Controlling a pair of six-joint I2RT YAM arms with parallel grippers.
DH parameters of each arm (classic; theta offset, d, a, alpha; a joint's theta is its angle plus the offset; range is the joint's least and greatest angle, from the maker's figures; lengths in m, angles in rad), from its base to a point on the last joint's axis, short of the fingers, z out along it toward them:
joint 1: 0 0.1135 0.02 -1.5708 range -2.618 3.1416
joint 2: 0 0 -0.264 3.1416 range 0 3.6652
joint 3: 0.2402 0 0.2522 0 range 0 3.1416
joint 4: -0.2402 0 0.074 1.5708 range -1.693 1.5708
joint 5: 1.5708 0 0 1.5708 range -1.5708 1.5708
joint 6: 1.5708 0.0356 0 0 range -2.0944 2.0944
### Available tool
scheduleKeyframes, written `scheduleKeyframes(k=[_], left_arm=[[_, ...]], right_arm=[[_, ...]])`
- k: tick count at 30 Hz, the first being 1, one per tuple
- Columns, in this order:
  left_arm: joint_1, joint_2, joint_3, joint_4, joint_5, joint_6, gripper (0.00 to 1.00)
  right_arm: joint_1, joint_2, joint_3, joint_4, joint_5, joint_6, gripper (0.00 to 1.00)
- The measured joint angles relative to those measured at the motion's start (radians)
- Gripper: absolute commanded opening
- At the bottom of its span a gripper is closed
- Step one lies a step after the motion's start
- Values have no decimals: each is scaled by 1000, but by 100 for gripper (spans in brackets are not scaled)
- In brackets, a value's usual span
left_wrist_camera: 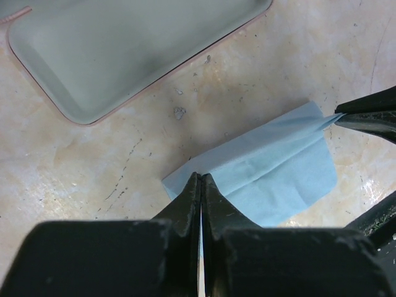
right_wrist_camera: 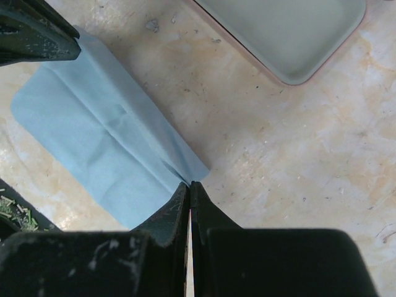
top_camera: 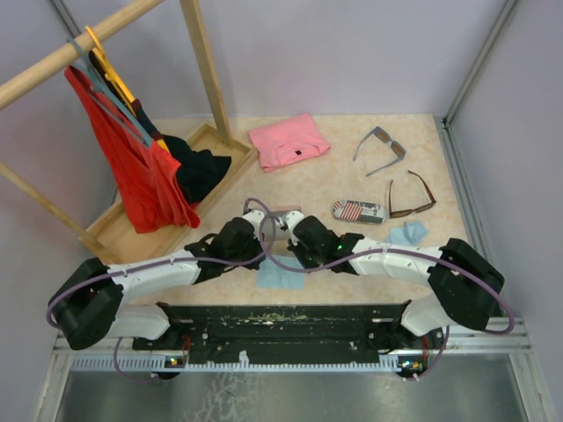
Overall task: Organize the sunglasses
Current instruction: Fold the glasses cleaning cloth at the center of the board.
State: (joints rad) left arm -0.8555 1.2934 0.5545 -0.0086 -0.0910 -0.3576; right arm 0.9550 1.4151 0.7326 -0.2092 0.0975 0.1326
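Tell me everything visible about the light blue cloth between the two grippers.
The cloth is a thin, light blue, roughly rectangular piece of soft fabric. It is creased along a ridge that runs between the two pinch points. The left gripper is shut on one edge and the right gripper on the opposite end. It lies on the beige table near the arms, close to a pink-rimmed case but not touching it.
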Motion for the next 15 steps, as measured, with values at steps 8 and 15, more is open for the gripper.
scheduleKeyframes(k=[8,15], left_arm=[[0,-37,-13,-23,13,0,0],[0,-50,-31,-39,39,-4,0]], right_arm=[[12,-14,0,-30,-44,2,0],[25,-14,0,-47,-58,2,0]])
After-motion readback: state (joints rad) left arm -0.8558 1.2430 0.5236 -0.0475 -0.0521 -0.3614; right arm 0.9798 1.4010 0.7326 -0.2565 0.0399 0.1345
